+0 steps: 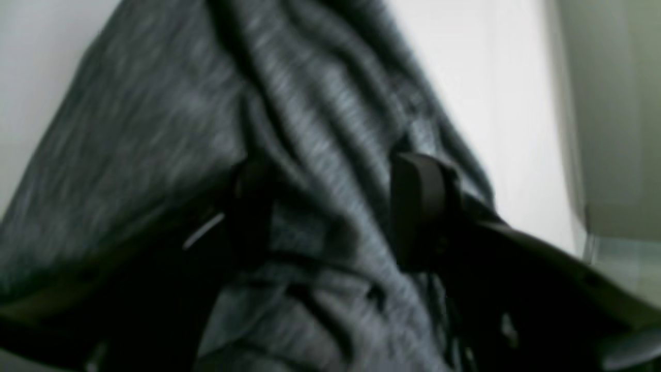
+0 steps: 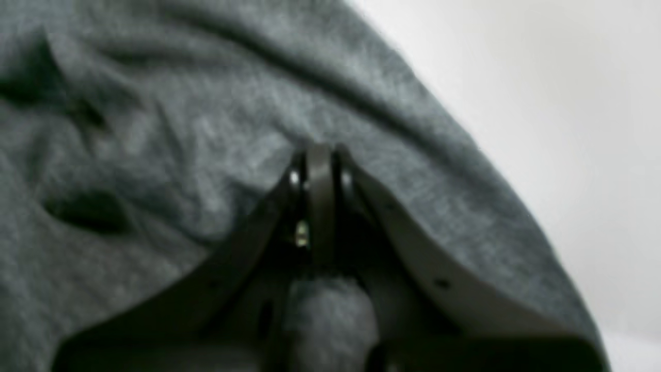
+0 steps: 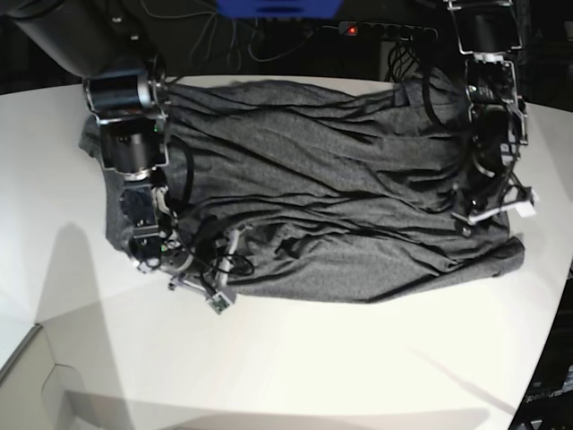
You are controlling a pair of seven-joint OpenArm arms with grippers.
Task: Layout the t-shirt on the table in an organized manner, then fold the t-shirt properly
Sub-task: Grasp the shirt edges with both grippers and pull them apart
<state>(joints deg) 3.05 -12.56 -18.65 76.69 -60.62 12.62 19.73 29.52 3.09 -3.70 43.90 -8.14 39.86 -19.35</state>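
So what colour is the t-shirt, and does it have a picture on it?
The t-shirt is dark heathered grey, with no picture visible. The base view shows it best.

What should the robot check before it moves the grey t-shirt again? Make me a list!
1. Right gripper closed on the t-shirt: ok, its jaws are pinched together with cloth bunched behind them.
2. Left gripper holding cloth: not ok, its jaws stand apart with the fabric between them.
3. Shirt fully on the table: ok.
4. Shirt smooth: not ok, many wrinkles run across it.
5. Sleeves and collar laid out: cannot tell, the arms cover both ends.
6. Free table in front for folding: ok.
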